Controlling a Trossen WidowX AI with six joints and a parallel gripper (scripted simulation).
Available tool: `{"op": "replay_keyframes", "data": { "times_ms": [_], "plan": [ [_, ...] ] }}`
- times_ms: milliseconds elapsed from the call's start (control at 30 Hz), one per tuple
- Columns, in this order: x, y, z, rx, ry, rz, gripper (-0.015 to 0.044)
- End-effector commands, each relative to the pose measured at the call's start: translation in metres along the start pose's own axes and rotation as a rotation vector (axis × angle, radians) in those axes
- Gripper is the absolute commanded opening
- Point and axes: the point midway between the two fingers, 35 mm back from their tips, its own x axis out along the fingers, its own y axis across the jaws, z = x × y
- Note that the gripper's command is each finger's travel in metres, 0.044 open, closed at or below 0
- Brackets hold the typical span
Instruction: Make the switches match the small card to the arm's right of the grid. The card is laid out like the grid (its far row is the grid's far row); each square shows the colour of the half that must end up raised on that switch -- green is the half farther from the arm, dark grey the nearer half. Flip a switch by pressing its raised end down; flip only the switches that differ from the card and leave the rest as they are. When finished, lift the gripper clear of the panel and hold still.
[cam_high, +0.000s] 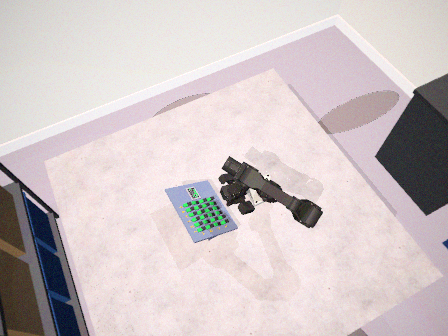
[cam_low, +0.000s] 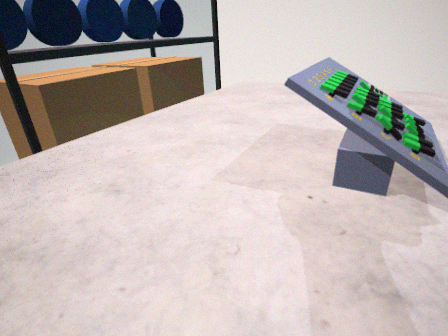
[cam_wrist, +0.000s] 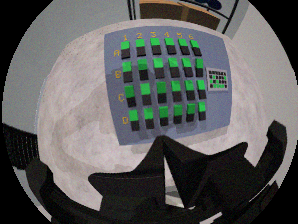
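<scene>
The blue-grey panel (cam_high: 176, 196) (cam_low: 301, 83) (cam_wrist: 221, 111) is tilted and carries rows A to D and columns 1 to 6 of green and dark grey switches. In the wrist view, green faces at B2, B6, C1 and C3 look darker than the bright ones in row A; the raised half of each switch is hard to read. The small card (cam_high: 193, 192) (cam_wrist: 217, 80) sits right of the grid, its far row dark and several green squares in nearer rows, too small to read surely. My gripper (cam_wrist: 161, 139) is shut and empty, clear of the switches on the panel's near side; the exterior view does not show it.
The panel stands on a grey block (cam_low: 364, 170) on the pale table (cam_high: 125, 145) (cam_low: 150, 240). A shelf with brown boxes (cam_low: 85, 107) and blue round things (cam_low: 102, 20) is beyond the table. A large dark box (cam_high: 417, 155) is off the table's right side.
</scene>
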Motion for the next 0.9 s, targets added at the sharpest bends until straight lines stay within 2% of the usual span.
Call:
{"op": "replay_keyframes", "data": {
  "times_ms": [0,100,233,867],
  "plan": [
    [0.003,0.009,-0.009,0.007,0.002,0.003,0.0000],
    [0.009,0.009,-0.009,0.007,-0.002,-0.001,0.0000],
    [0.036,0.010,-0.009,0.006,-0.025,0.003,0.0000],
    [0.058,0.010,-0.009,0.005,-0.027,0.004,0.0000]
  ]
}}
